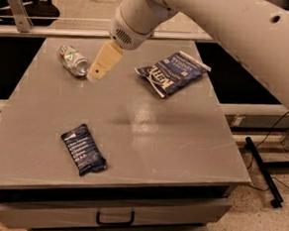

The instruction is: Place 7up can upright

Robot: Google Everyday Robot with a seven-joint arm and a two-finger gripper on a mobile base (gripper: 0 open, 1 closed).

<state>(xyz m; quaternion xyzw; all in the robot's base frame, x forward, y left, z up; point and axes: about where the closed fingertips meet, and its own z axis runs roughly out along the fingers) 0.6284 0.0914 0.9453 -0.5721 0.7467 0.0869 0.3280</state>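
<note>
Toward the far left corner of the table (182, 140), the 7up can (73, 60) is lying on its side. Over that same part of the table the gripper (95, 75) is hanging just beside it, its opening impossible to tell.

Snack bag (172, 72) back right, second snack bag (83, 149) front left, grey table (172, 139)

Gripper (94, 76): tan, tapered, angled down & to view-left, sits upper-left of view. Wrist (128, 22) just above-right of it: round white housing w/ vent grille. Forearm (230, 29) runs right from wrist, thick white link, widens, exits at right edge.
</note>
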